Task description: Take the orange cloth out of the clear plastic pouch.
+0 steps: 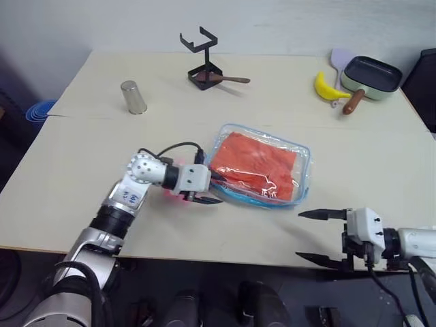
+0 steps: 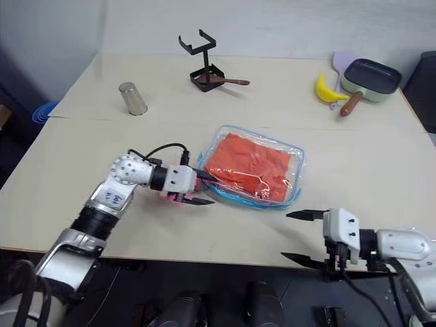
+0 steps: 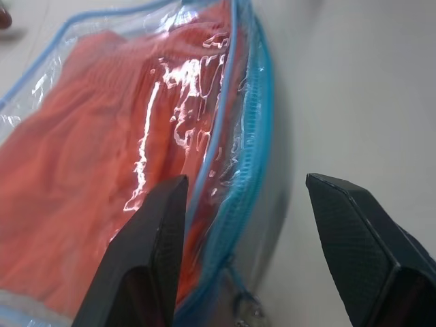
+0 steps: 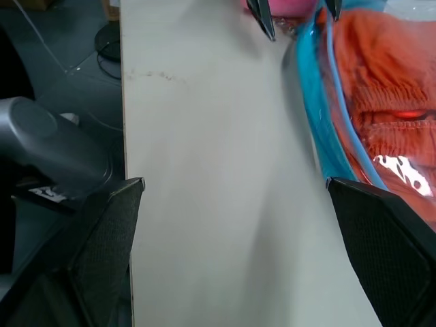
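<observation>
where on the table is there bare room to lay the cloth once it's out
Bare: between the metal cup and the clear plastic pouch; and right of the pouch, below the pan. Crowded: far right corner, pan, banana.

- Pale beige flat bench (image 1: 82, 197).
- Clear blue-edged plastic pouch (image 1: 300, 178), mid-bench.
- Silver metal cylinder (image 1: 133, 97), far left.
- Black wire stand (image 1: 201, 60), far middle.
- Yellow banana (image 1: 328, 88) beside green pan (image 1: 371, 78).

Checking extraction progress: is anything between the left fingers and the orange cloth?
Yes. The orange cloth lies inside the clear plastic pouch, so the plastic wall and blue zipper edge separate it from the left gripper, whose open fingers sit at the pouch's edge.
</observation>
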